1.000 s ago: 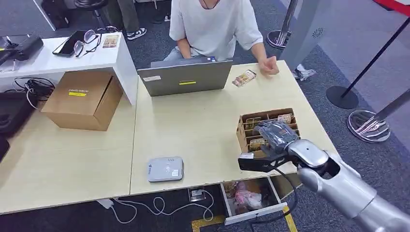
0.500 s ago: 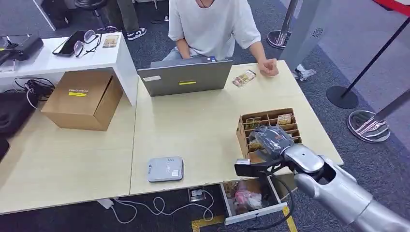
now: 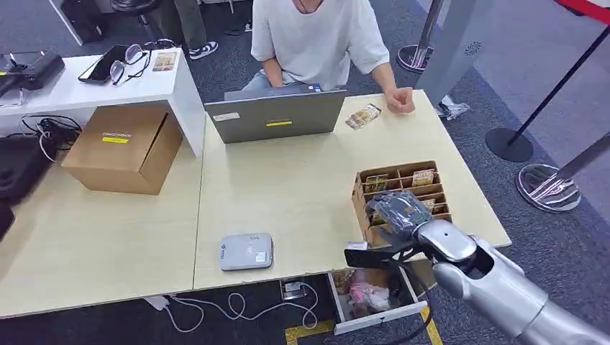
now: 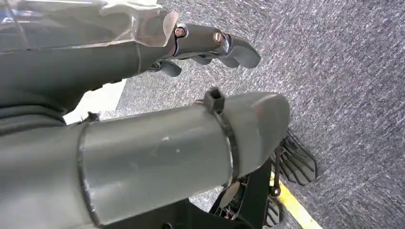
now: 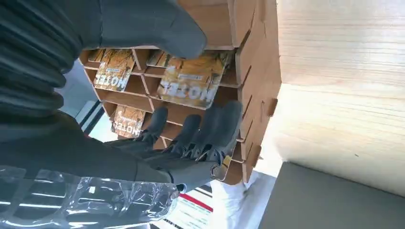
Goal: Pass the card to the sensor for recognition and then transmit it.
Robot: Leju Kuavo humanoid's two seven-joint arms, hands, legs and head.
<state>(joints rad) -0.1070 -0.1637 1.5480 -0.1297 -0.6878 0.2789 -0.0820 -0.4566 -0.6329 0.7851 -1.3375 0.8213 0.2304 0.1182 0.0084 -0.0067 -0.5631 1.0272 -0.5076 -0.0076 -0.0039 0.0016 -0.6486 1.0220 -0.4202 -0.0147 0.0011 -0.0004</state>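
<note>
The right hand (image 3: 394, 213) hangs over the near end of the cardboard card box (image 3: 360, 192) at the table's (image 3: 288, 187) right front. In the right wrist view its dark fingers (image 5: 215, 129) reach into the box's slots, with the thumb (image 5: 157, 24) on the other side of a yellow card (image 5: 191, 86) that stands in a slot. Thumb and fingers are apart, and whether they touch that card cannot be told; nothing is plainly held. More cards (image 5: 114, 69) stand in the neighbouring slots.

The left hand (image 4: 210, 43) hangs over grey carpet, wide open and holding nothing.

To the left of the box, near the table's front edge, lies the flat grey card reader (image 3: 246, 251) (well apart from the box). Further back stands a laptop (image 3: 277, 115), with a loose card (image 3: 363, 115) just beside it, and a person (image 3: 316, 36) sits behind it, one fist (image 3: 400, 98) resting on the table. A brown carton (image 3: 122, 147) sits at the far left.
</note>
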